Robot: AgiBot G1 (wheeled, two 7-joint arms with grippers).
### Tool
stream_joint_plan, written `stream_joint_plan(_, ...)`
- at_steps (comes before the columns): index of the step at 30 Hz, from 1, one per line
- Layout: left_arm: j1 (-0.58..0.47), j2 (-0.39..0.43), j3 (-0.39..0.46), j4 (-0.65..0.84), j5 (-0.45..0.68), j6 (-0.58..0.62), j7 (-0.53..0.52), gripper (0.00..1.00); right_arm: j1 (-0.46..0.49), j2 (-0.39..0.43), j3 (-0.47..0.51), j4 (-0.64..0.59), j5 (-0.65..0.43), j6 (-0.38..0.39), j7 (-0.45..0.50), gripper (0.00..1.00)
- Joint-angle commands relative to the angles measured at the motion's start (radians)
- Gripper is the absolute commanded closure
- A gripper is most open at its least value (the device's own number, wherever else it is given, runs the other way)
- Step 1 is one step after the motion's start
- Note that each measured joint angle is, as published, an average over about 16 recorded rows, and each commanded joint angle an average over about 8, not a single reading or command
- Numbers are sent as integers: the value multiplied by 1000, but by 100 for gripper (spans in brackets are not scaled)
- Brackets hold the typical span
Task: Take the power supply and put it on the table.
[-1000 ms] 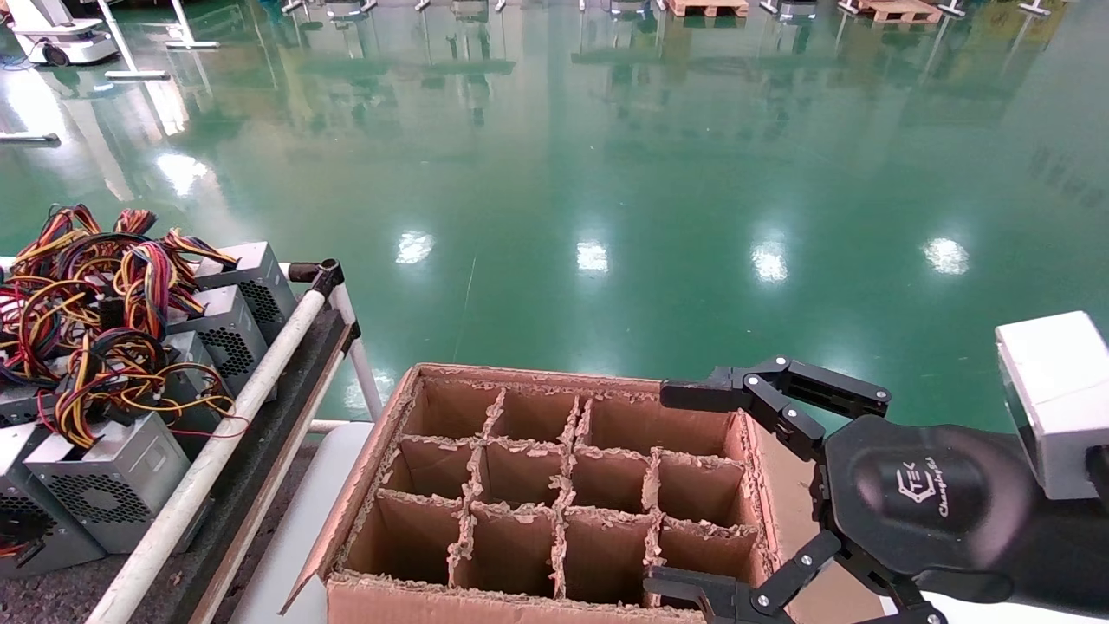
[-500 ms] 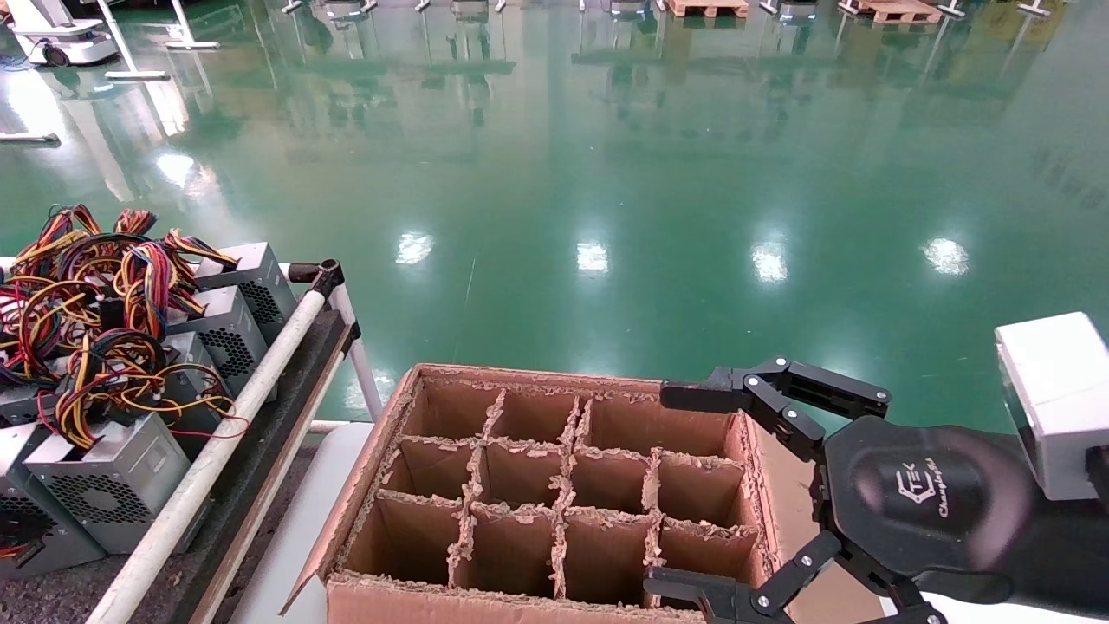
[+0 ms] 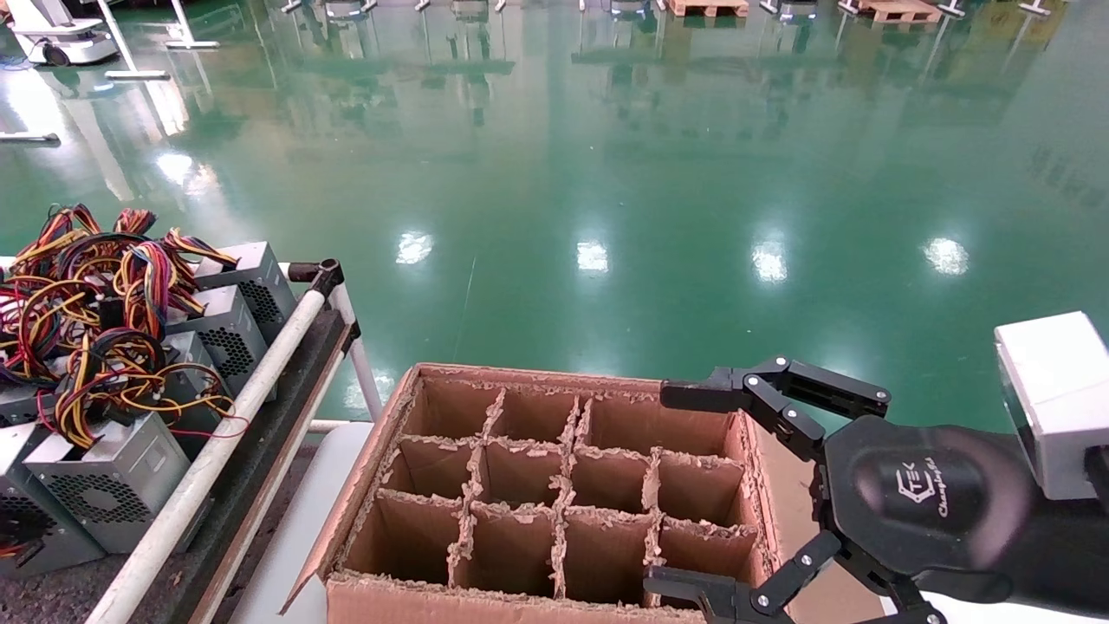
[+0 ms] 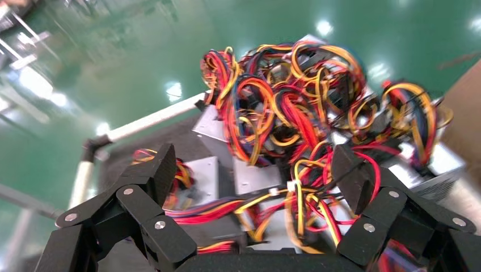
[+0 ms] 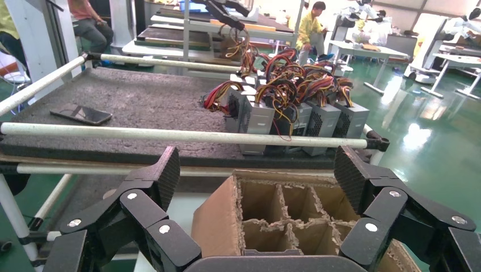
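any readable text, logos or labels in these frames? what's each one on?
"TEK", with a small logo mark: on the black body of the right gripper, head view.
A cursive line under it, roughly "Champion": too small to read for certain.
No readable print on the power supplies, the cardboard box or the phone on the table.
Left gripper: no markings visible.

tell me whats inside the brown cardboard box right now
Every compartment of the divided cardboard box that shows looks empty, only ragged dividers. The open right gripper hides part of the right-hand compartments, so those cannot be checked fully. The power supplies sit on the table.
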Motion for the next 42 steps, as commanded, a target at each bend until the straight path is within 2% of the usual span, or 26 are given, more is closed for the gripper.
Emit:
stream_joint_plan(1, 10, 2, -6, 14, -8, 7, -39, 0, 0, 0, 0, 0, 0, 0, 0, 0)
stream_joint_plan(8, 29, -34, -11, -60, -22, 37, -121, 0, 0, 0, 0, 0, 0, 0, 0, 0)
stream_joint_plan(14, 57, -74, -31, -122, -89, 34, -289, 0, 0, 0, 0, 0, 0, 0, 0, 0)
stream_joint_plan(19, 110, -87, -46, -132, -152, 27, -407, 0, 0, 0, 0, 0, 0, 0, 0, 0)
stream_joint_plan(25, 196, -85, -62, -137, -221, 20, -470, 0, 0, 0, 0, 0, 0, 0, 0, 0)
stream_joint_plan(29, 257, -75, -60, -145, -235, -4, -385, 0, 0, 0, 0, 0, 0, 0, 0, 0)
stream_joint_plan(35, 256, -72, -29, -172, -153, -34, -90, 0, 0, 0, 0, 0, 0, 0, 0, 0)
stream_joint_plan(39, 203, -58, -35, -127, -140, -52, -74, 0, 0, 0, -1, 0, 0, 0, 0, 0)
stream_joint_plan(42, 179, -49, -44, -92, -150, -60, -111, 0, 0, 0, -1, 0, 0, 0, 0, 0)
